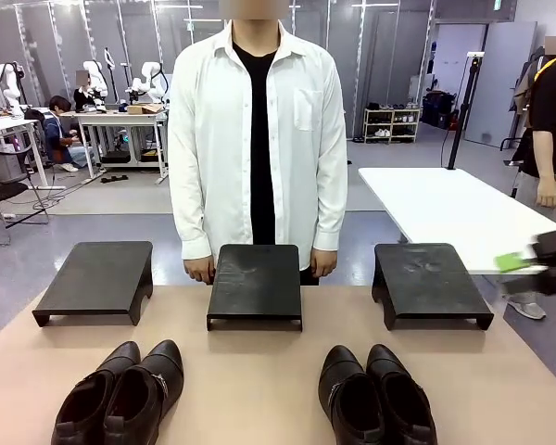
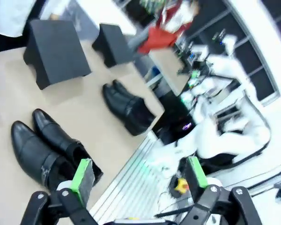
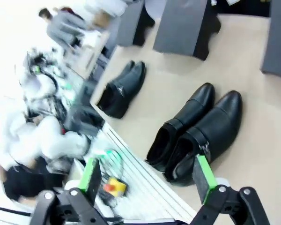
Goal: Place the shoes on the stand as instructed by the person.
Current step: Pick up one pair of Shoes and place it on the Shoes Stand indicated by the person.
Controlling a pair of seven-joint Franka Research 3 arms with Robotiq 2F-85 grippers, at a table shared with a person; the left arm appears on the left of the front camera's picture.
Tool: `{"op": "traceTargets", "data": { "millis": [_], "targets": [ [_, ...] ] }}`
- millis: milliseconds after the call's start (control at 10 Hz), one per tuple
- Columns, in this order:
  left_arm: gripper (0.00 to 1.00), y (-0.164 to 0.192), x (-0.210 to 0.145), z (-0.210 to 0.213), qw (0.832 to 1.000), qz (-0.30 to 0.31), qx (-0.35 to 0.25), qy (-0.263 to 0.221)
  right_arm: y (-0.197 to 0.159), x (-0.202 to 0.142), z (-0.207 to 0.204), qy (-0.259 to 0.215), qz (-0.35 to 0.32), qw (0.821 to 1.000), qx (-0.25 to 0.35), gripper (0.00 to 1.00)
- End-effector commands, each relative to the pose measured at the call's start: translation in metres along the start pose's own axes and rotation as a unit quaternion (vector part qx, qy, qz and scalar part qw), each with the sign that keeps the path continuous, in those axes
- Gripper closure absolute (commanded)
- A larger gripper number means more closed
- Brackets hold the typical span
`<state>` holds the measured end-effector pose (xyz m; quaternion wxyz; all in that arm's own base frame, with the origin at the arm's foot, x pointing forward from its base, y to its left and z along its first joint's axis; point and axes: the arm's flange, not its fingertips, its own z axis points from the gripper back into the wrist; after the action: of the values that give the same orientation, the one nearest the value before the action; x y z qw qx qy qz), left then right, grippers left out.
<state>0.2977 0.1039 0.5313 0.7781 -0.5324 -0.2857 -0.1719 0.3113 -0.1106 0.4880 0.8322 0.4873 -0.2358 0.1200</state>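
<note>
Two pairs of glossy black shoes stand near the table's front edge: the left pair and the right pair. Behind them are three low black stands, left, middle and right. The person stands behind the middle stand, hands hanging at its back corners. My left gripper is open and empty, hovering off the table's edge beside the left pair. My right gripper is open too, well to the right of the right pair; it also shows blurred at the right edge.
Bare tan tabletop lies between the two pairs and in front of the stands. A white table stands behind at the right. The other pair and two stands show farther off in the left wrist view.
</note>
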Motion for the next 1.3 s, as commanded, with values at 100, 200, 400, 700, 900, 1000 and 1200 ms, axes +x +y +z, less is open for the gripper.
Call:
{"op": "traceTargets", "data": {
  "millis": [100,200,400,700,900,1000,1200],
  "targets": [
    [0.0,0.038,-0.062,0.081,0.987,0.056,-0.023,-0.152,-0.05,-0.087,0.076,-0.143,-0.065,0.987,0.036,0.0],
    [0.0,0.041,-0.088,0.107,0.98,0.073,-0.004,-0.183,-0.062,-0.12,0.102,-0.184,-0.085,0.979,0.037,0.0],
    [0.0,0.039,-0.116,0.138,0.968,0.094,0.026,-0.232,-0.069,-0.152,0.124,-0.225,-0.094,0.969,0.036,0.0],
    [0.0,0.03,-0.121,0.154,0.959,0.101,0.045,-0.263,-0.071,-0.148,0.119,-0.219,-0.099,0.97,0.031,0.0],
    [0.0,0.039,-0.133,0.161,0.962,0.11,0.042,-0.245,-0.078,-0.159,0.15,-0.226,-0.114,0.967,0.031,0.0],
    [0.0,0.039,-0.133,0.161,0.962,0.11,0.042,-0.245,-0.078,-0.159,0.15,-0.226,-0.114,0.967,0.031,0.0],
    [0.0,0.039,-0.133,0.161,0.962,0.11,0.042,-0.245,-0.078,-0.159,0.15,-0.226,-0.114,0.967,0.031,0.0]
  ]
}}
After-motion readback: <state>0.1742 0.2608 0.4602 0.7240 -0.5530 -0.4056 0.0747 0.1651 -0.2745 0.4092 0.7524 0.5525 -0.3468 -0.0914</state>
